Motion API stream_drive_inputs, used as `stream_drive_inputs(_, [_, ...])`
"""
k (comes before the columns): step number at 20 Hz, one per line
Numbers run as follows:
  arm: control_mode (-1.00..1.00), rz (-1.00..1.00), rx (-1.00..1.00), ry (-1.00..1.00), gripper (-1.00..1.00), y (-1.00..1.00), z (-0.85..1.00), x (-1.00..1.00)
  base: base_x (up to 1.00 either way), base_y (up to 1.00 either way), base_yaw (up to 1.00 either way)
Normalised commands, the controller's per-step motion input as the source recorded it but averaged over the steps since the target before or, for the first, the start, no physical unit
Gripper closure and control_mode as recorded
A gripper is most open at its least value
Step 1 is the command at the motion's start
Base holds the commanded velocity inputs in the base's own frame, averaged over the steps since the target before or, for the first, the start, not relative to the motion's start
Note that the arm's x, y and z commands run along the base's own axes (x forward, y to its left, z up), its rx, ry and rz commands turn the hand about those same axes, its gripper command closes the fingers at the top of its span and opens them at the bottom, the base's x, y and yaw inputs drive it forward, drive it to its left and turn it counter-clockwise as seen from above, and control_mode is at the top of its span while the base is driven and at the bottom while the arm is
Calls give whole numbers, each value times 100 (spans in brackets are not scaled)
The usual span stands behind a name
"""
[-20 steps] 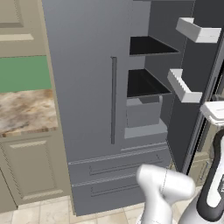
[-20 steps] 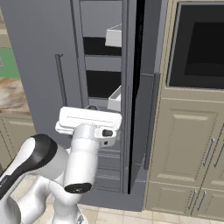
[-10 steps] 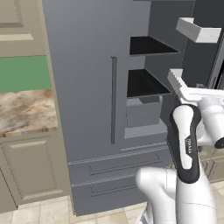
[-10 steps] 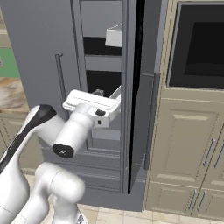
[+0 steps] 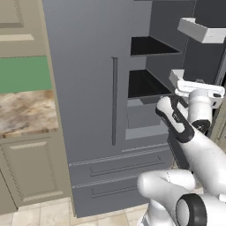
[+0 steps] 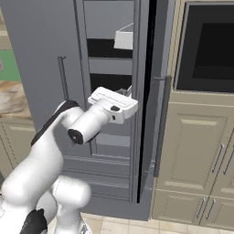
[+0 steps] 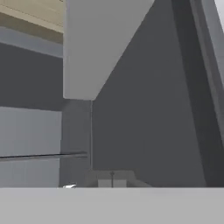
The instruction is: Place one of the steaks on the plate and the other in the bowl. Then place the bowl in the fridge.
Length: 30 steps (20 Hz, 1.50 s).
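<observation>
Your fridge (image 5: 88,88) stands upright ahead of you, long axis vertical, its front facing the base. Its left door is closed, with the bar handle (image 5: 114,100) running straight up and down; the right door (image 6: 147,91) is swung open and shows edge-on in the right base view. Inside you see dark shelves (image 5: 148,84) one above the other, and pale bins (image 5: 201,30) on the open door.

Your claw is hard to make out in the base views (the white hand block (image 6: 113,103) hides the tips), but its jaws are fully closed and I can see nothing between them. The hand sits at the open right half of the fridge, level with the lower dark shelf, with the closed left door off to its left. In the hand view you look at grey fridge walls and a pale bin (image 7: 98,43) above.
</observation>
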Motion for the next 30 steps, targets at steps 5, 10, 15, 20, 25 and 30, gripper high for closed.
stream_drive_inputs(5, [-100,-7,2,14,100,-72,-6,51,0,0,0])
stream_drive_inputs(10, [-100,-3,13,16,100,-95,0,45,0,0,0])
stream_drive_inputs(15, [-100,5,2,5,100,0,33,-26,0,0,0])
stream_drive_inputs(20, [-100,29,5,9,100,26,97,-96,0,0,0])
stream_drive_inputs(25, [-100,32,10,43,100,61,67,-92,0,0,0])
stream_drive_inputs(30, [-100,11,15,44,100,63,23,-51,0,0,0])
